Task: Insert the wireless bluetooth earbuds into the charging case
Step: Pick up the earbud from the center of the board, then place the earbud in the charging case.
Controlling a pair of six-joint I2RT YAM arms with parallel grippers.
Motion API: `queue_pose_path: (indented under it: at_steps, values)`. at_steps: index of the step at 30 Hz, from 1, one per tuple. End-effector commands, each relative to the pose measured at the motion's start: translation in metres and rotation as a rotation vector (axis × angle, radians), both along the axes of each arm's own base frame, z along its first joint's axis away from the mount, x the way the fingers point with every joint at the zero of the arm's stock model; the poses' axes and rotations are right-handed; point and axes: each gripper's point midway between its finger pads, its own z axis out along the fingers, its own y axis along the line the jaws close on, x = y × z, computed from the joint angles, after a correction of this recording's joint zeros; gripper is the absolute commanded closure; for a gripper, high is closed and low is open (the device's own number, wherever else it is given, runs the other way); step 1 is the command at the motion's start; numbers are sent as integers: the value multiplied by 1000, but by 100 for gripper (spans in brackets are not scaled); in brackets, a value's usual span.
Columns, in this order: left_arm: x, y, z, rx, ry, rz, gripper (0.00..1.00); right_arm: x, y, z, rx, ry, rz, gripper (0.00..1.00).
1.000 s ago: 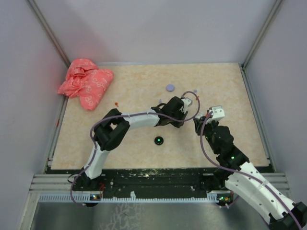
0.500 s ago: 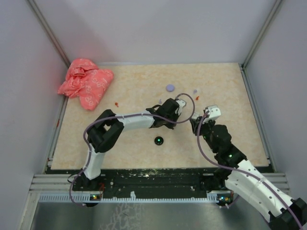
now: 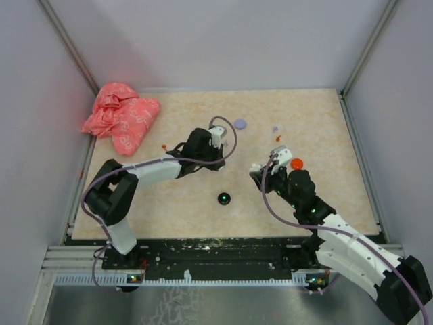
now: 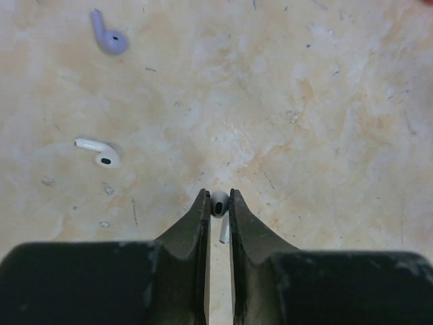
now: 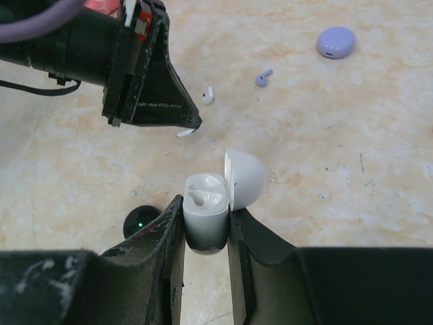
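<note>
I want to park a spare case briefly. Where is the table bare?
Bare: the far strip between the pink bag and the lilac disc; the right edge past the orange-red disc; the near strip left of the black disc. Crowded: mid-table, around the left tool, the right tool and loose earbuds.

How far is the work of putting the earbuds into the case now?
Done: the white case is open, held in the right end effector. In hand: the left end effector is shut on a white earbud, not yet inserted. Left: a second white earbud and a lilac earbud lie on the table.
</note>
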Motion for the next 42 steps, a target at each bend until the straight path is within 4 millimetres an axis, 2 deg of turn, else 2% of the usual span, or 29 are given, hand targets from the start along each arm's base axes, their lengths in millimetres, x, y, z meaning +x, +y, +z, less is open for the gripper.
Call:
queue_pose_path:
  at_steps: [1,5,8,12,18,23,31,36,42]
  values:
    - [10,-4,60,-207,-118,-25,95,2,22,36,106,-91,95,100]
    - [9,3,102,-279,-228,-40,95,-4,38,39,105,-171,209,100]
    - [-1,6,138,-363,-310,-69,95,-11,41,45,139,-290,255,100]
    - [-27,10,186,-509,-434,-133,95,-13,45,55,154,-350,286,100]
    - [-65,9,229,-651,-518,-273,94,-14,53,76,181,-417,331,100]
    - [-89,7,251,-752,-559,-366,94,-18,58,97,219,-494,366,100]
    - [-114,2,268,-780,-634,-402,95,-26,69,130,340,-561,432,100]
    - [-122,7,280,-822,-680,-384,96,-31,72,151,439,-601,457,100]
    - [-127,7,284,-863,-697,-371,97,-36,83,162,476,-627,488,100]
